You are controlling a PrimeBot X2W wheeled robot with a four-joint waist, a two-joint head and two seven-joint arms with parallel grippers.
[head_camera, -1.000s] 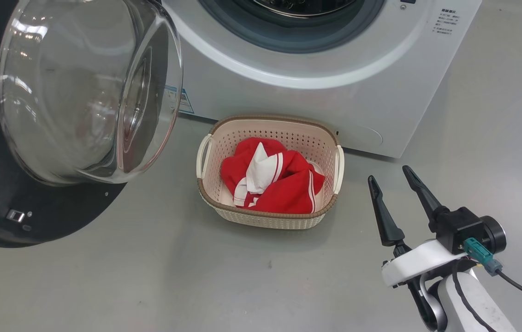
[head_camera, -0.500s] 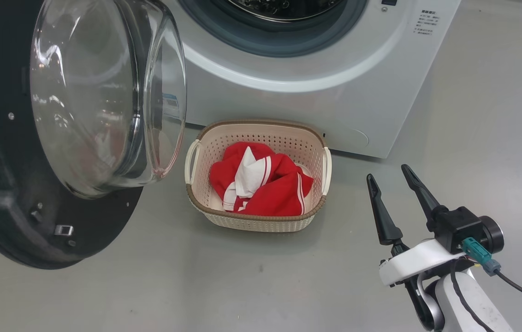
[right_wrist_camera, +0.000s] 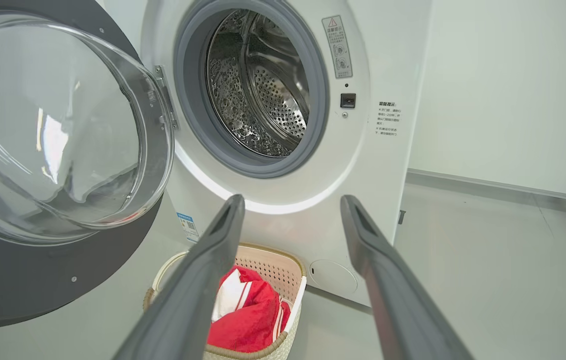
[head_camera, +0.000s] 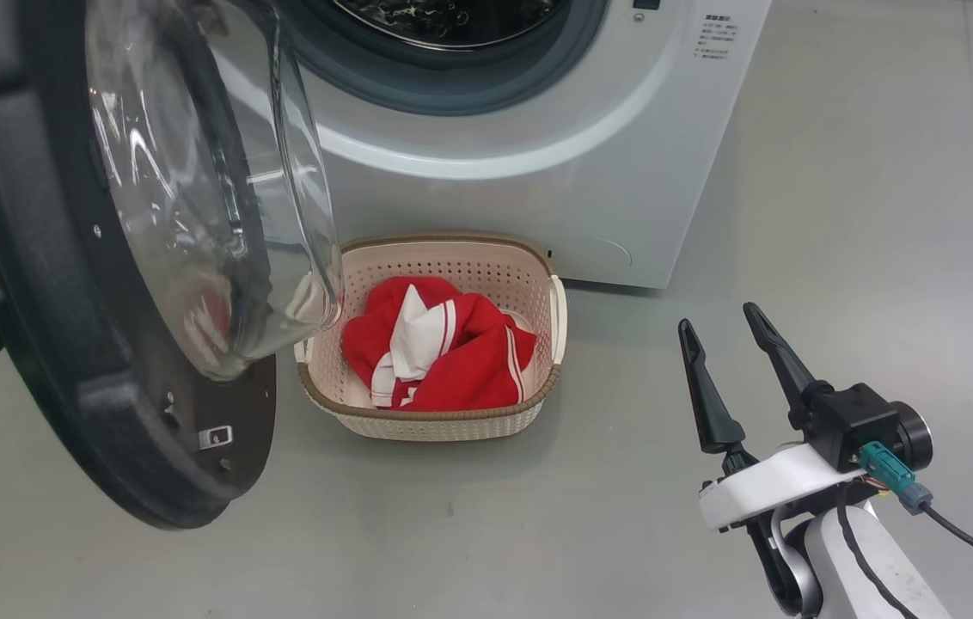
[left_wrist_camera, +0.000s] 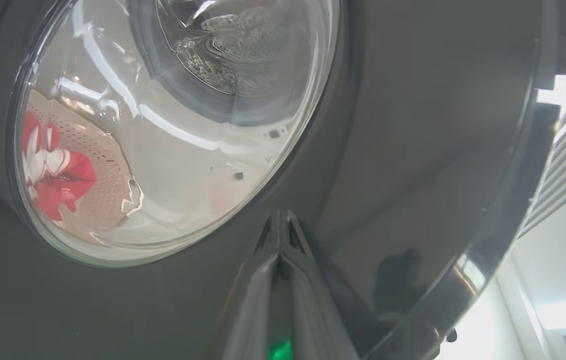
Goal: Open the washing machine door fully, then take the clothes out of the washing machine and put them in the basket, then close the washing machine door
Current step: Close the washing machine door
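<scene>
Head view: the washing machine door stands half swung at the left of the frame. Its glass bulge overlaps the basket at centre, where the clothes lie. The washing machine runs across the top. At lower right the right gripper is spread and empty, well apart from the door.

Left wrist view: the left gripper is clenched on nothing. Its tips seem to press the door's dark outer face just below the glass, so this arm is nearer and the opening lies beyond.

Right wrist view: the drum looks empty. The basket sits low under the door's swing and probably clears it.
</scene>
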